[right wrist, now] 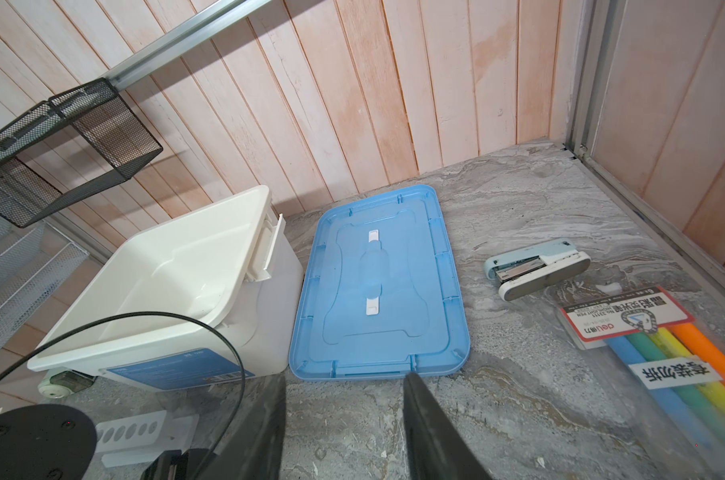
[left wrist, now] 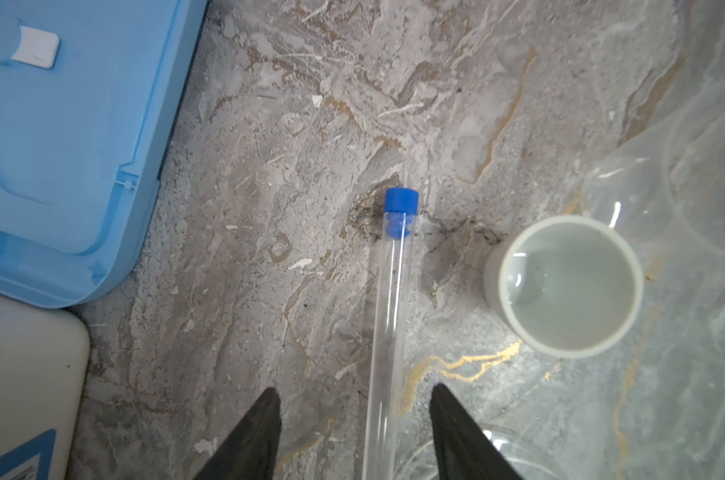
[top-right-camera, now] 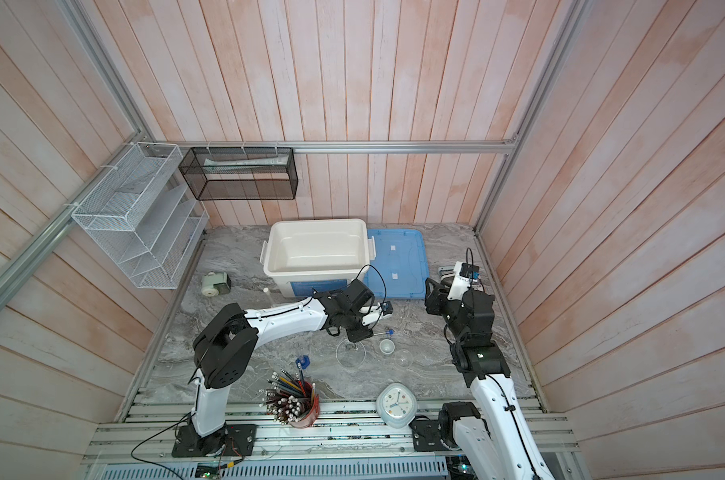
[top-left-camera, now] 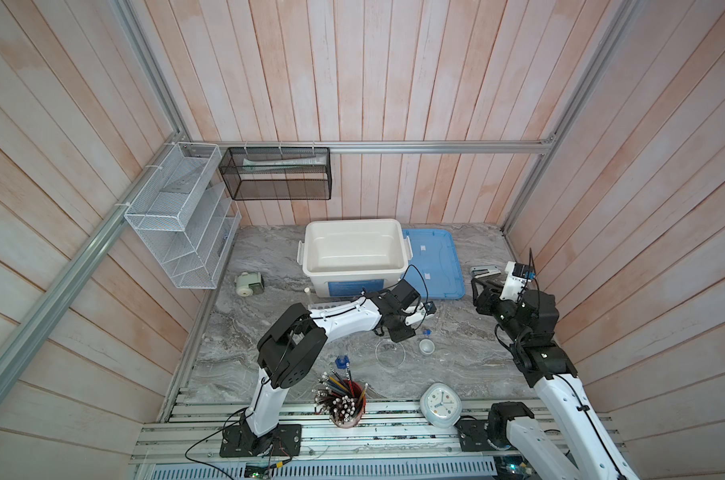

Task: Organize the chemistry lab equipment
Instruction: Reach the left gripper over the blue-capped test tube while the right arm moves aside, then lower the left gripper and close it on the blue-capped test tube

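A clear thin tube with a blue cap (left wrist: 389,316) lies on the marble table, seen in both top views (top-left-camera: 421,333) (top-right-camera: 379,333). My left gripper (left wrist: 354,399) (top-left-camera: 399,336) is open and straddles the tube's lower part, with a gap on each side. A tiny cup (left wrist: 568,286) (top-left-camera: 426,346) stands beside the tube. The flat round dish (top-left-camera: 389,353) lies just in front of the gripper. A blue-topped bottle (top-left-camera: 342,361) stands behind the pencils. The white rack (right wrist: 132,432) holds a white-capped tube (top-left-camera: 307,293). My right gripper (right wrist: 346,390) (top-left-camera: 476,286) is open over bare table.
A white bin (top-left-camera: 352,253) stands at the back with its blue lid (top-left-camera: 435,266) beside it. A stapler (right wrist: 539,266) and a highlighter pack (right wrist: 664,345) lie at the right. The red pencil cup (top-left-camera: 346,403) and the clock (top-left-camera: 439,403) are at the front.
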